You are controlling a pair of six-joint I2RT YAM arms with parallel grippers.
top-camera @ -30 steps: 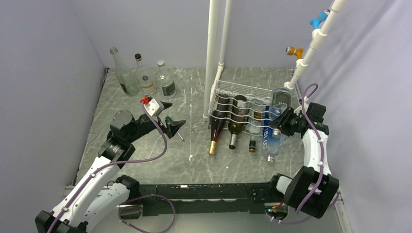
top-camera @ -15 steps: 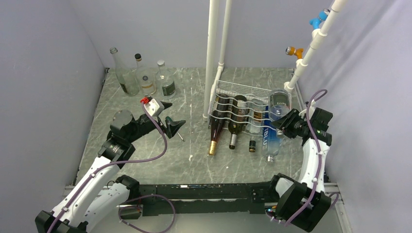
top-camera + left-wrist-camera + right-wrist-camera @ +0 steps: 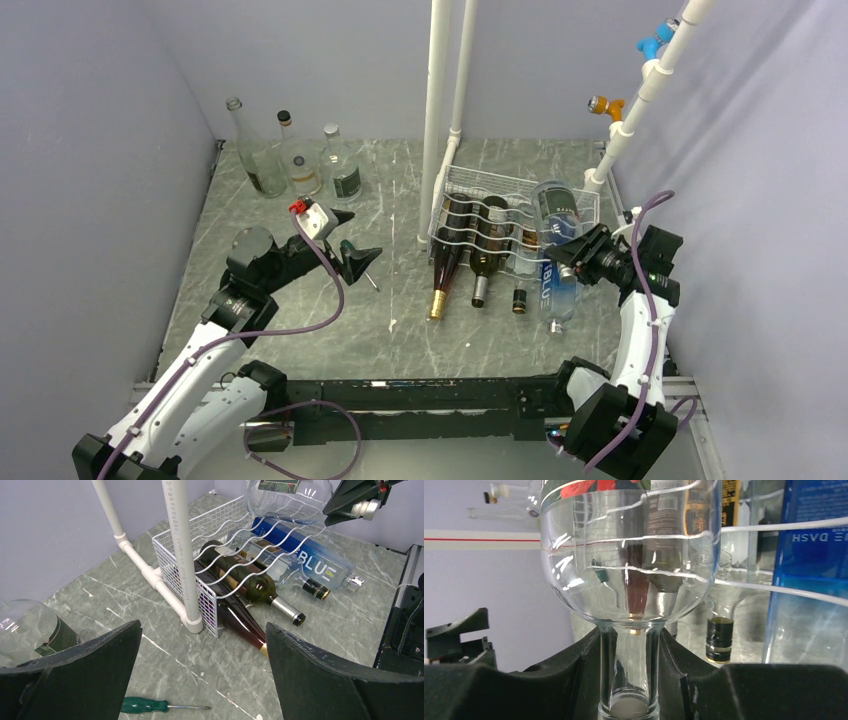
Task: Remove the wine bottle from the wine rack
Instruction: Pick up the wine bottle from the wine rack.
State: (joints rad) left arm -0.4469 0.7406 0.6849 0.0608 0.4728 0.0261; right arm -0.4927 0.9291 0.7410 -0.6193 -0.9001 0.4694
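The white wire wine rack (image 3: 497,205) stands at the middle right, and also shows in the left wrist view (image 3: 220,545). My right gripper (image 3: 582,250) is shut on the neck of a clear wine bottle (image 3: 555,203). It holds the bottle tilted over the rack's right end, base toward the back. In the right wrist view the pads (image 3: 584,670) clamp the clear neck (image 3: 629,665). The same bottle (image 3: 287,497) shows at the top of the left wrist view. My left gripper (image 3: 357,236) is open and empty, left of the rack.
A dark red bottle (image 3: 445,262), a green bottle (image 3: 487,255), a small clear bottle (image 3: 520,297) and a blue bottle (image 3: 553,285) lie in the rack. A green screwdriver (image 3: 150,706) lies under my left gripper. Three bottles (image 3: 300,160) stand at the back left. White pipes (image 3: 438,120) rise beside the rack.
My right gripper has lifted the clear bottle and swung its body left. The bottle now hangs tilted above the rack. The left arm has not moved.
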